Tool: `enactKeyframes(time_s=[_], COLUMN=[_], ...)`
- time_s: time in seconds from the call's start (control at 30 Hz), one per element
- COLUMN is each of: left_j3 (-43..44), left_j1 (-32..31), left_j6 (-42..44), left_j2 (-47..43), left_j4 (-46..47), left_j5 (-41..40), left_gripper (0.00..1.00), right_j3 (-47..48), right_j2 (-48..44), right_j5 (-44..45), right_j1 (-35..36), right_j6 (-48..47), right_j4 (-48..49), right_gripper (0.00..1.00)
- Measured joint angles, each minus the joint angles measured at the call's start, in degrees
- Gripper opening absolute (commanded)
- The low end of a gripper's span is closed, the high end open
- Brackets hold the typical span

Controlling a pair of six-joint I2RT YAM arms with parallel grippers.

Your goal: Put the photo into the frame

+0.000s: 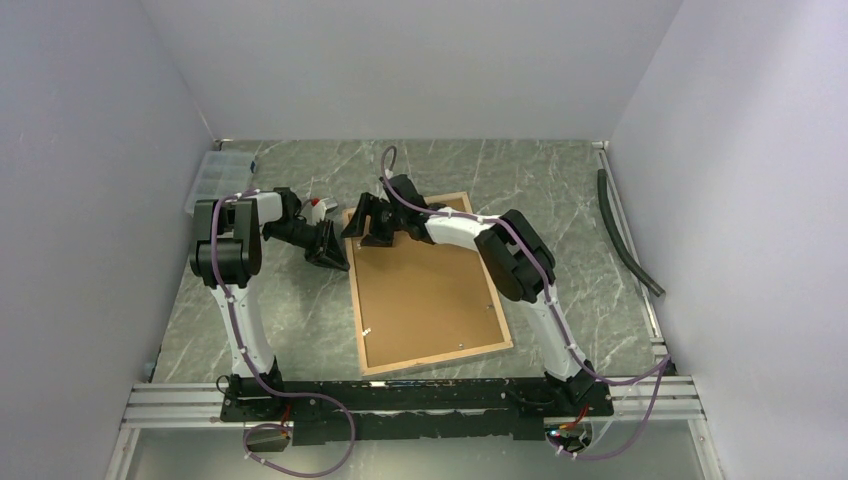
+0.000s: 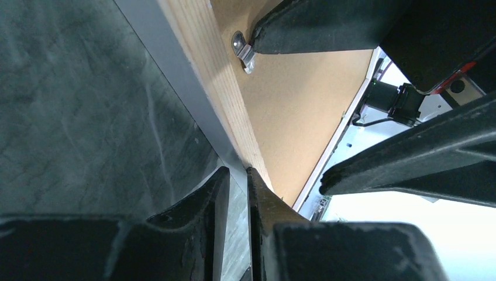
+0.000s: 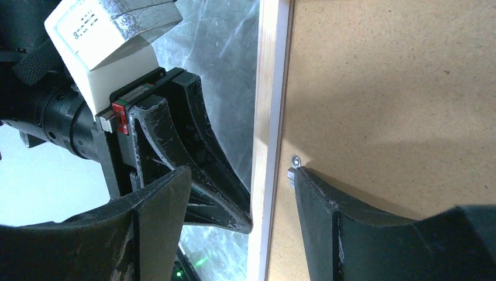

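The frame (image 1: 353, 300) lies face down on the marble table, its light-wood back rim (image 3: 266, 88) up and a brown backing panel (image 1: 425, 290) sitting inside it. The photo is not in view. My right gripper (image 3: 241, 171) is open and straddles the frame's left rim near the far corner. Its inner finger (image 3: 327, 222) touches a small metal clip (image 3: 292, 167) on the backing. My left gripper (image 2: 237, 170) sits just outside that rim (image 2: 205, 64). Its jaws are nearly together, with a narrow gap and nothing between them, and their tips rest against the frame's outer edge.
A clear plastic box (image 1: 212, 180) stands at the back left by the wall. A dark hose (image 1: 625, 235) lies along the right wall. White walls close in three sides. The arms' base rail (image 1: 420, 395) runs along the near edge.
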Motion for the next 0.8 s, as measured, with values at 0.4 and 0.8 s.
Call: enactKeyframes(time_s=[0.4, 0.8], left_j3=[0.0, 0.0], left_j1=[0.0, 0.0], left_j6=[0.0, 0.0], left_j2=[0.0, 0.0], left_j4=[0.0, -0.1], left_j5=[0.0, 0.1], left_gripper=[0.21, 0.19], right_j3=[0.0, 0.0], right_j2=[0.5, 1.3], right_j5=[-0.5, -2.1], right_j1=[0.2, 0.6], right_j6=[1.3, 1.8], right_j4=[1.4, 3.4], right_gripper=[0.67, 0.66])
